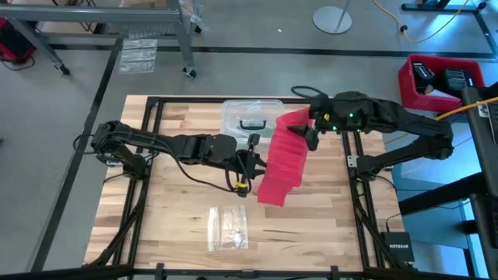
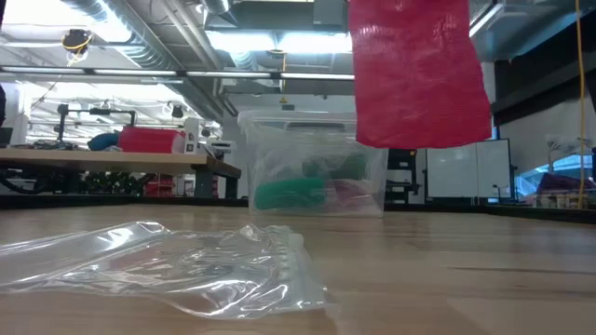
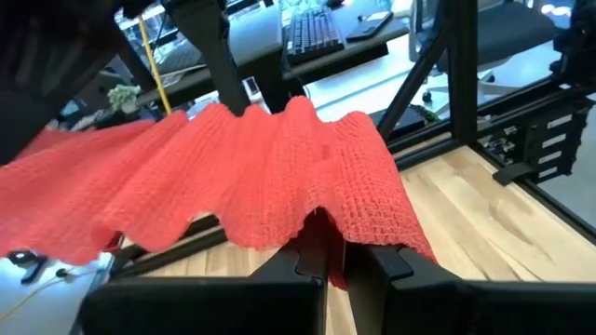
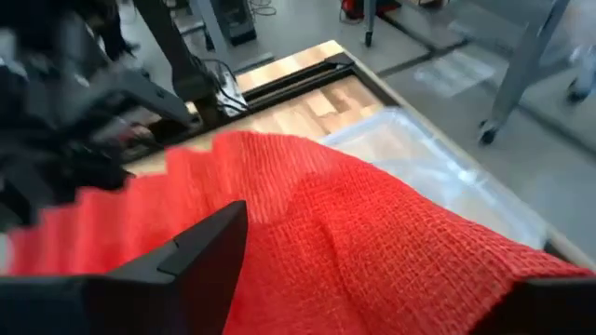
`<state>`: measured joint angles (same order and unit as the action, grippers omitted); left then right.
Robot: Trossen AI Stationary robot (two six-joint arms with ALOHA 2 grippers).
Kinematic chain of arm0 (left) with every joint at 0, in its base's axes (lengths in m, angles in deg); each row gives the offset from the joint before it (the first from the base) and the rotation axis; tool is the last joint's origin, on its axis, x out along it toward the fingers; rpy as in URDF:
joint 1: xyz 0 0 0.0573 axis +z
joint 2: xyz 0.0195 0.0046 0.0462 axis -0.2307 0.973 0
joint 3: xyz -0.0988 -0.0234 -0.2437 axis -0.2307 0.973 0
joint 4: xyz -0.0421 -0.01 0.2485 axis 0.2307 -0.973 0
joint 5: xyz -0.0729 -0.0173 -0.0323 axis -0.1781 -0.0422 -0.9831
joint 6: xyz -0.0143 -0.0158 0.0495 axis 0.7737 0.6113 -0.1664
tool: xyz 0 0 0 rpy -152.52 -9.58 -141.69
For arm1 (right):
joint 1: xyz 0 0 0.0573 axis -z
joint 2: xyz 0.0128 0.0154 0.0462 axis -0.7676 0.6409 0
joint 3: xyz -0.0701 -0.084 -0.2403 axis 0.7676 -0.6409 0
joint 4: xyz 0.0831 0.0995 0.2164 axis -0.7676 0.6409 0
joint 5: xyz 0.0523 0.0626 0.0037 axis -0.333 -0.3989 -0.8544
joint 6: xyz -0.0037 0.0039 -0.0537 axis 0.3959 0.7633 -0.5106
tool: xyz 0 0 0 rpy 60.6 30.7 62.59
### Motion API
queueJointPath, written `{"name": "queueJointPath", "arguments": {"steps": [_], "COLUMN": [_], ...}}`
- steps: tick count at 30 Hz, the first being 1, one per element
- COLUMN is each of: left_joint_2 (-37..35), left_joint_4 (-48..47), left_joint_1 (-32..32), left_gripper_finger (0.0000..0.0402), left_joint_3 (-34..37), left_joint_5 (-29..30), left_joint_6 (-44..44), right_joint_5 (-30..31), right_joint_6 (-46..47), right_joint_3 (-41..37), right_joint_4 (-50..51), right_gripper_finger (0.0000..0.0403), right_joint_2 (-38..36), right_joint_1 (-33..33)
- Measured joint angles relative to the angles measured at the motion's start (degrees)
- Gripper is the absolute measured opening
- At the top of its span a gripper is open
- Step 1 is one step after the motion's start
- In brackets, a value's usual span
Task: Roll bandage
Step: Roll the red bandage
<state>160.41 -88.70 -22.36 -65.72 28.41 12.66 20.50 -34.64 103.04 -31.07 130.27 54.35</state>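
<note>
The bandage (image 1: 282, 159) is a red pleated fabric strip held in the air over the table's middle. In the low view its lower end (image 2: 419, 102) hangs clear of the tabletop. My left gripper (image 1: 259, 161) reaches in from the table's left and is shut on the strip's left edge. My right gripper (image 1: 310, 134) comes from the right at the strip's far end. Its two fingers (image 4: 200, 251) stand wide open with red cloth (image 4: 372, 233) spread between them. My left gripper pinches the bandage's left long edge (image 3: 321, 228) between its two fingers, at about the middle of its length. The fingers come in nearly level from the table's left, across the strip. The cloth is lifted clear and sags in slack pleats on both sides. My right gripper has the cloth between its open fingers; whether it rests on them I cannot tell.
A clear plastic box (image 1: 250, 117) with a black handle stands at the table's far middle, just behind the bandage. A small clear plastic bag (image 1: 227, 228) lies flat near the front edge. Black frame rails (image 1: 354, 187) run along the table's sides.
</note>
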Motion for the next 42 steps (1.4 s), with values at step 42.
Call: {"name": "queueJointPath", "arguments": {"steps": [42], "left_joint_2": [0.0], "left_joint_4": [-6.0], "left_joint_1": [4.2], "left_gripper_finger": [0.0012], "left_joint_3": [-0.1], "left_joint_5": [0.1], "left_joint_6": [6.2], "right_joint_5": [-6.5], "right_joint_6": [22.0], "right_joint_3": [18.7], "right_joint_4": [23.7], "right_gripper_finger": [0.0285], "right_joint_2": [0.0], "right_joint_1": [0.5]}}
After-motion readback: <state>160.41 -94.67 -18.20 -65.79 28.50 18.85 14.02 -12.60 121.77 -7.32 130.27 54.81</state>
